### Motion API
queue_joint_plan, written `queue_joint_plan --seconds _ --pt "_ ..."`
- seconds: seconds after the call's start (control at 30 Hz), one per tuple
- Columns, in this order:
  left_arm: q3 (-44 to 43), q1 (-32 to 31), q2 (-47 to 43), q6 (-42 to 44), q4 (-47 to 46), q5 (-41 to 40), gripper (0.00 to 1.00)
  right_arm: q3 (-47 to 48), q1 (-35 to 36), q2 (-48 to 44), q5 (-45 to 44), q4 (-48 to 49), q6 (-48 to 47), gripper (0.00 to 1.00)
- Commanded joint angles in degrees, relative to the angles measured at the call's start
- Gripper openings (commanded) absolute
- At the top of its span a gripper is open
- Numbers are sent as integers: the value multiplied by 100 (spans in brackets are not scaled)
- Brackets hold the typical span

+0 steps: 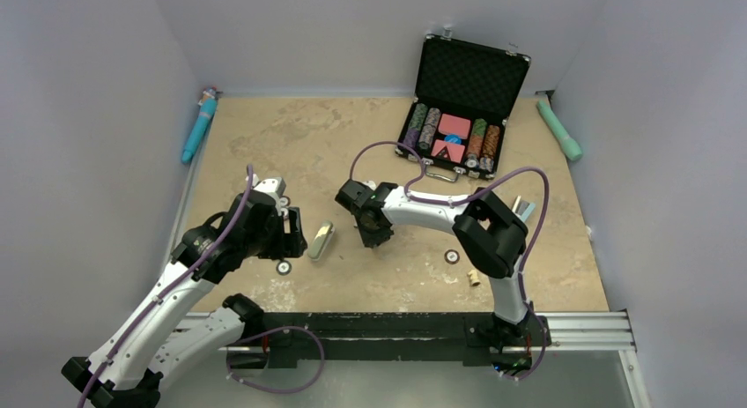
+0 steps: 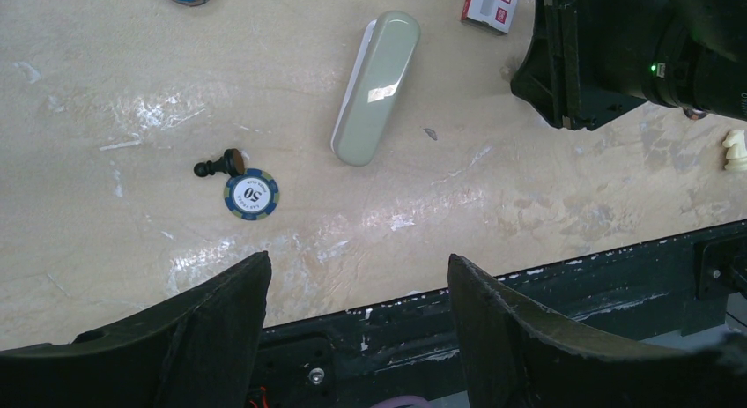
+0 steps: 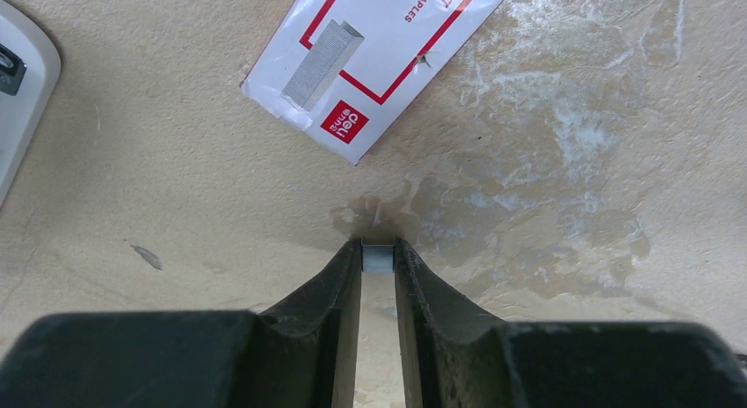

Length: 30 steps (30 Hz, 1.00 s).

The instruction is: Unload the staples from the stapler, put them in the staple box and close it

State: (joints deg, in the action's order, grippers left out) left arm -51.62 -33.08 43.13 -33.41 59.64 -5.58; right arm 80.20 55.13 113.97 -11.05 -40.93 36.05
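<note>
ok so the right gripper (image 3: 377, 251) has its fingers squeezed down to a narrow slit, and pinched right at the tips is the staples (image 3: 377, 260), a tiny silvery strip held low over the table (image 3: 617, 161). Can't tell if it's actually touching the surface or just above it.

Directly ahead of those fingertips is the red-and-white staples box (image 3: 379, 47), lying flat with one corner pointing back at the fingers, near but not touching. The stapler (image 2: 377, 86), a pale grey-green one, lies flat off to that gripper's left, with only its rounded end peeking into the right wrist view. From overhead it sits between the two grippers.

The left gripper (image 2: 357, 285) is spread wide with nothing in it, hanging well above the left part of the table. Between it and the stapler, a bit to the side, sit a poker chip (image 2: 251, 194) marked 50 and a black pawn (image 2: 218, 166) on its side right up against it.

Other clutter: an open chip case (image 1: 462, 100) at the far side, a second chip (image 1: 452, 256) and a pale chess piece (image 1: 473, 276) near the right arm, a teal tool (image 1: 200, 126) along the left wall and a green tool (image 1: 561, 130) on the right.
</note>
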Motion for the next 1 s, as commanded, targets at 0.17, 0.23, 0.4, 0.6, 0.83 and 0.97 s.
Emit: queue_joint_plan --seconds 0.17,0.23,0.4,0.6,0.83,0.97 --pt "17 -50 -134 -2 -35 -8 76 -194 21 -106 -145 -113 162 14" --pt "18 -67 -180 -1 -40 -38 76 -199 23 -185 -127 -146 172 11" --pt "0 -82 -211 -22 -14 -93 76 -252 25 -421 -92 -235 163 0" --pt "10 -87 -287 -47 3 -152 76 -560 23 -830 -116 -270 148 0" --pt "-7 -101 -306 -56 43 -225 76 -984 22 -1570 -225 -365 75 0" --pt "-12 -107 -291 -61 41 -254 81 -922 10 -1897 -381 -544 131 0"
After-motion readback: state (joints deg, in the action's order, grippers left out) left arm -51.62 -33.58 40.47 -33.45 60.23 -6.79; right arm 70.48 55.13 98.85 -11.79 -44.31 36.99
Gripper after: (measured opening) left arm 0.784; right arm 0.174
